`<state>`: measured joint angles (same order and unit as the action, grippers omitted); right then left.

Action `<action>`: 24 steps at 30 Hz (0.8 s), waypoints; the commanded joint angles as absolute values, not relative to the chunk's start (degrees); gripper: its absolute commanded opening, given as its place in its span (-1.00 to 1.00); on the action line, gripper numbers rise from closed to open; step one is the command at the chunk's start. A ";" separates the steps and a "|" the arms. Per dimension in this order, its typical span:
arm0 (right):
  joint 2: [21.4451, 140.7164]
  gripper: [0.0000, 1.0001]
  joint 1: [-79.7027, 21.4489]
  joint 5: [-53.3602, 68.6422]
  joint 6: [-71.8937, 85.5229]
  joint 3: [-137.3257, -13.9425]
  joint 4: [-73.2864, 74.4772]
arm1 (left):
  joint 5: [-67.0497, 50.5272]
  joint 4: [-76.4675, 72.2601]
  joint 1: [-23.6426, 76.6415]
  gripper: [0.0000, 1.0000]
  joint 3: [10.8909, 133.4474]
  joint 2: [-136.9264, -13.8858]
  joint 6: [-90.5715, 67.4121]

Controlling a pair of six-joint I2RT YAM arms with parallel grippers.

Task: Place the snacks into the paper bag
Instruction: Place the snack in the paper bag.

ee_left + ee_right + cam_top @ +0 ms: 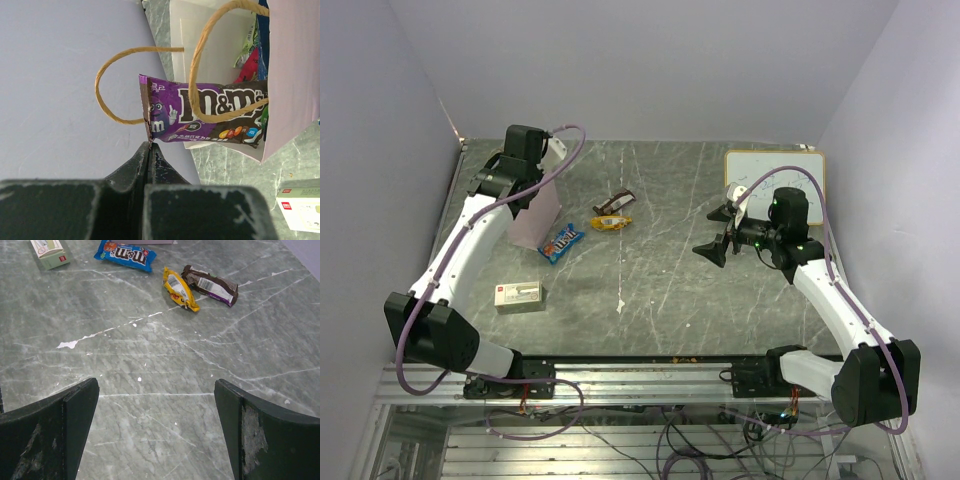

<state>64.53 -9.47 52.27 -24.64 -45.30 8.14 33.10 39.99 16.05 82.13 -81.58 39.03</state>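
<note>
The left gripper [150, 147] is pinching the purple packet [210, 112], just beyond its fingertips at the mouth of the paper bag [292, 75] (more snacks [248, 70] inside); the right gripper [156, 390] is gaping, empty.

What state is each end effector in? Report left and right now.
Left end effector: closed on a corner of the purple M&M's packet, at the paper bag mouth.
Right end effector: open, holding nothing.
</note>
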 commanded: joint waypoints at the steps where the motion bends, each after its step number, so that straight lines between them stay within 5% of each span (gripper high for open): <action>1: 64.48 1.00 -9.10 52.65 -25.31 -44.65 7.34 | 32.80 38.65 15.73 -0.86 83.11 -80.42 38.22; 24: 64.48 1.00 -9.10 52.56 -25.40 -44.65 7.47 | 18.17 46.21 14.29 -0.59 87.01 -82.04 31.78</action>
<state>64.53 -9.47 52.25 -24.67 -45.30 8.16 20.69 45.28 14.96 84.99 -81.80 32.95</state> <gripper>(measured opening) 0.999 0.221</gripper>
